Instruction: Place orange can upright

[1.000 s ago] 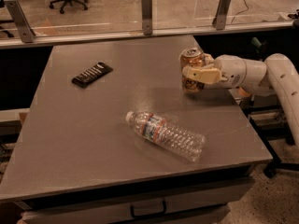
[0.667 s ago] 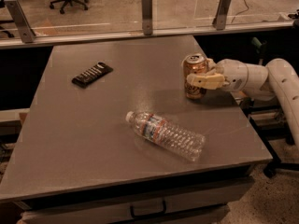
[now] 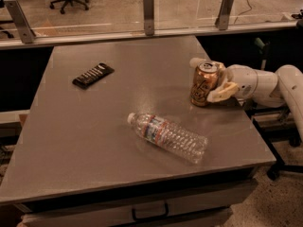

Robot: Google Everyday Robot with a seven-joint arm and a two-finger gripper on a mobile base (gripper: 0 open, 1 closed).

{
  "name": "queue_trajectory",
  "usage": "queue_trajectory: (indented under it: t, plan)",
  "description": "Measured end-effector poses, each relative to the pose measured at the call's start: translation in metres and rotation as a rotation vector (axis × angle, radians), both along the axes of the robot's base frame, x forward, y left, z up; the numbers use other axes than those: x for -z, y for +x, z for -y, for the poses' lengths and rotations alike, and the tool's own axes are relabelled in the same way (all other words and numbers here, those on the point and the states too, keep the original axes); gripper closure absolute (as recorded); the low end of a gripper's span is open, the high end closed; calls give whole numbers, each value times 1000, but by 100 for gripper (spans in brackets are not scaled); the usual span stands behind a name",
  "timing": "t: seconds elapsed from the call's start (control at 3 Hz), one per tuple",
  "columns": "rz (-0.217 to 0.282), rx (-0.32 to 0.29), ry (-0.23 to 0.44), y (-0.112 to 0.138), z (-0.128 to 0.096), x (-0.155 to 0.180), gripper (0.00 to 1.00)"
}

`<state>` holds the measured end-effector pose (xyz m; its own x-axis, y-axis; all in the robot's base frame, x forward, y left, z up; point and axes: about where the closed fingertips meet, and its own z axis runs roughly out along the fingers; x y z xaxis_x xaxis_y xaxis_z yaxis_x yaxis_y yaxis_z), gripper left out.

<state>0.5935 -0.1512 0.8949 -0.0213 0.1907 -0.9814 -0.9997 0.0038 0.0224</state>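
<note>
The orange can (image 3: 203,85) stands upright on the grey table (image 3: 118,155), near its right edge, with its silver top facing up. My gripper (image 3: 209,79) reaches in from the right at can height. Its jaws are open and spread around the can. One pale finger (image 3: 221,91) lies by the can's lower right side, and the other finger (image 3: 196,62) shows behind the can's top. The can rests on the table.
A clear plastic water bottle (image 3: 168,137) lies on its side in the front middle of the table. A black flat bar-shaped object (image 3: 93,75) lies at the back left. A glass barrier with metal posts (image 3: 148,13) runs along the far edge.
The gripper's fingers have drawn back off the can's front and spread apart. The can now shows almost whole, standing on the table a little nearer the right edge.
</note>
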Motion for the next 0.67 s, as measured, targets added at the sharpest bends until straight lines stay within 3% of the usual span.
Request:
queue_trajectory:
  t: [0.33,0.67]
  plan:
    - [-7,22,-16,-2,9,0,0]
    - [21,101,-120,4,24,-28,0]
